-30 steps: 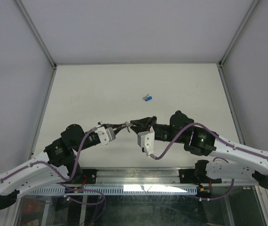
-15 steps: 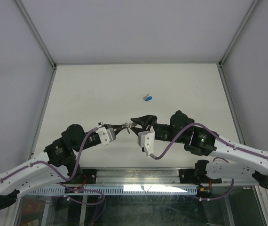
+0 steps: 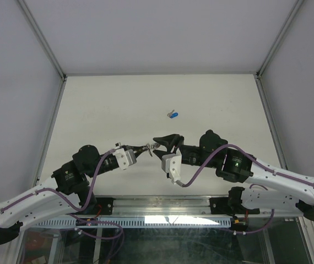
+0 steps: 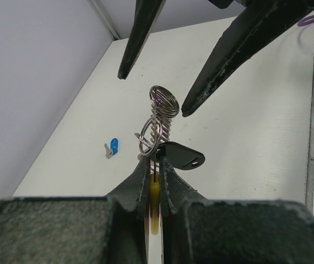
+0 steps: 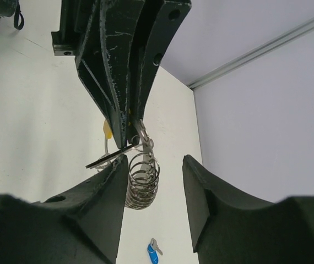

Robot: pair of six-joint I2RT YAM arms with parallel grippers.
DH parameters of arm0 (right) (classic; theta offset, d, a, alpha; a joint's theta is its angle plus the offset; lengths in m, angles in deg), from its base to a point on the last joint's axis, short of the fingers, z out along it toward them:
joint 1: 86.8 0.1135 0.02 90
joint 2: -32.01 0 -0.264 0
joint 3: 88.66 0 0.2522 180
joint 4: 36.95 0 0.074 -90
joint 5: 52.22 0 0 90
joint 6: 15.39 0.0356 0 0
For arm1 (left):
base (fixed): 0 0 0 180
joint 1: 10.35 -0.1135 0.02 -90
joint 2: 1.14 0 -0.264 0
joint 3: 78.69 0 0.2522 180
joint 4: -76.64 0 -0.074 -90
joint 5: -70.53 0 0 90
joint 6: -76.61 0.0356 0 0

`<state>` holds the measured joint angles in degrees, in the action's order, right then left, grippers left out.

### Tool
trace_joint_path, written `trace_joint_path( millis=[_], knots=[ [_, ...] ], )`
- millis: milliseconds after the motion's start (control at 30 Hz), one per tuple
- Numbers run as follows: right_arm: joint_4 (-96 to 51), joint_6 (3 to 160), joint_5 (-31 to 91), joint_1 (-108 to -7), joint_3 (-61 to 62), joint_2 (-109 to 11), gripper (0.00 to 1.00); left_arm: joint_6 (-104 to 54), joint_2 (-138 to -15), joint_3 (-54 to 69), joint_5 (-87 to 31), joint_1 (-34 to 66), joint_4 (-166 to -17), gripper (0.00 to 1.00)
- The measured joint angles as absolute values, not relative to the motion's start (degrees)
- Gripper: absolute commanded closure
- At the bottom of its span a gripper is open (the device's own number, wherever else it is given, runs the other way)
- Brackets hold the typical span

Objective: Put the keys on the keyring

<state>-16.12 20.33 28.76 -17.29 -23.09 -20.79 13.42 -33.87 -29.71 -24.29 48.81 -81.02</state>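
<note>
My left gripper is shut on the keyring, a silver coiled ring with a yellow segment between the pads. It holds the ring above the table, near the middle front. A black key head hangs on the ring beside my fingertips. My right gripper is open, one finger on each side of the coil; whether its left finger touches the coil I cannot tell. The blue-headed key lies on the table farther back; it also shows in the left wrist view and the right wrist view.
The white table is bounded by grey walls with metal rails at the left and right. The two arms meet tip to tip near the front middle.
My right gripper's jaws have opened around the keyring. The left gripper still holds the ring in the same place. The blue key has not moved.
</note>
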Motion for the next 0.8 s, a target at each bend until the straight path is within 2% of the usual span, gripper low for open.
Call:
trace_joint_path(
  millis=[667, 800],
  knots=[
    [-16.60, 21.79, 28.00, -17.20, -24.18, -19.63, 0.54, 13.39, -33.87, -29.71, -24.05, 48.81, -81.96, 1.00],
    [-15.68, 21.75, 28.02, -17.20, -24.18, -20.22, 0.58, 13.39, -33.85, -29.71, -24.05, 48.81, -81.96, 1.00]
  ],
)
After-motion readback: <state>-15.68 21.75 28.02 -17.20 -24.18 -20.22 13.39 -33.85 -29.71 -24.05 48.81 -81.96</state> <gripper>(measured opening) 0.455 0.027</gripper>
